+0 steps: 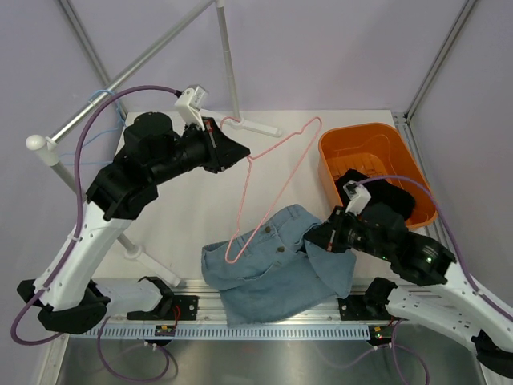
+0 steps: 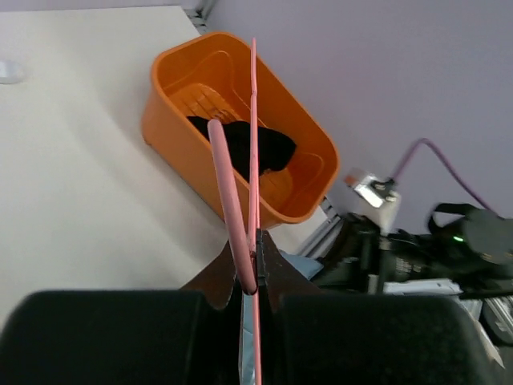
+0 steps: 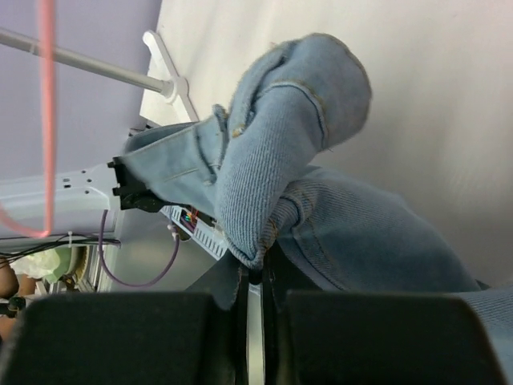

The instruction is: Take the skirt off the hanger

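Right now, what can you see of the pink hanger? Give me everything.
The pink wire hanger is a thin triangular frame that looks like coated metal. A thicker strand and a thin one run together through the left gripper, which is shut on it near the hook end. It slants out from there, and its opposite corner overlaps the denim skirt. Whether it's threaded through the skirt can't be told.

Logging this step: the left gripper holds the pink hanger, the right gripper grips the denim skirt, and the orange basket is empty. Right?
Not quite: the orange basket holds a black cloth, as the left wrist view shows. The left gripper does hold the pink hanger, the right gripper the denim skirt.
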`<state>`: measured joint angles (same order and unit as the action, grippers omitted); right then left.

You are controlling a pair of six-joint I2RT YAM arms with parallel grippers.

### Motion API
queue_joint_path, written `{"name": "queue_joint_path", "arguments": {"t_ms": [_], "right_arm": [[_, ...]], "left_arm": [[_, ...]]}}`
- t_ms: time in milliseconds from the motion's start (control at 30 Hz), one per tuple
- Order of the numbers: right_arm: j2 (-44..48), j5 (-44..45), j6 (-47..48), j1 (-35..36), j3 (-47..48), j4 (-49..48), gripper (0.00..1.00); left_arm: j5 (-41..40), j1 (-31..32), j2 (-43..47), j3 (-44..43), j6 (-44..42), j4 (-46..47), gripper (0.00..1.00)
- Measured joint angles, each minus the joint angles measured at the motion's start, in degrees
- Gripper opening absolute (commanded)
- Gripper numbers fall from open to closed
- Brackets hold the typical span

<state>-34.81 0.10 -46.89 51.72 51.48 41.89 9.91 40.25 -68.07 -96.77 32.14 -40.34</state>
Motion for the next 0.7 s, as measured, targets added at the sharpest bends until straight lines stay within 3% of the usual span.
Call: {"name": "queue_joint_path", "arguments": {"t_ms": [333, 467, 700], "right_arm": [[-15.0, 0.3, 3.8, 0.0, -0.6, -7.3, 0.00], [-21.2, 2.1, 7.8, -1.9, 7.1, -5.4, 0.00], [-29.0, 4.0, 18.0, -14.6, 28.4, -3.0, 0.00]], "left_arm": [[4.6, 0.0, 5.6, -10.7, 0.7, -2.5, 0.00], [4.6, 0.0, 12.6, -11.5, 0.7, -4.2, 0.00], [4.7, 0.0, 25.0, -7.1, 1.5, -5.1, 0.00]]}}
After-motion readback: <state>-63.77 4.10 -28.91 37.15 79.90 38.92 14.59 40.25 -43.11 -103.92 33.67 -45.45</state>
